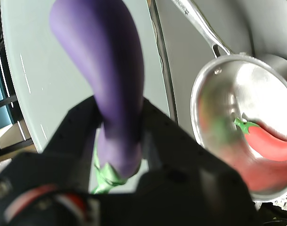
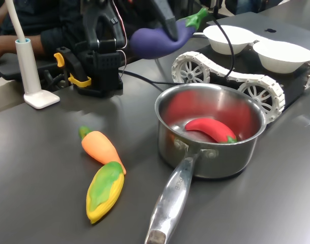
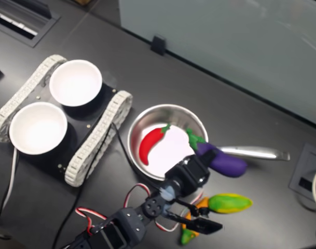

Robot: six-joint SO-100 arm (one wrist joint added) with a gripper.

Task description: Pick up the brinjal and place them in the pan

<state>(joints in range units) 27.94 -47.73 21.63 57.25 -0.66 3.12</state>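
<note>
With the gripper [image 1: 116, 155] closed on the brinjal [image 1: 105, 70] near its green cap, I hold it in the air just beside the pan [image 2: 208, 133], and judge it light, stiff, smooth, likely to slip.

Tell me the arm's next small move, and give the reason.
Probably carry the brinjal sideways over the pan before lowering: the gripper holds it in the air beside the rim, and only a red chilli lies inside.
</note>
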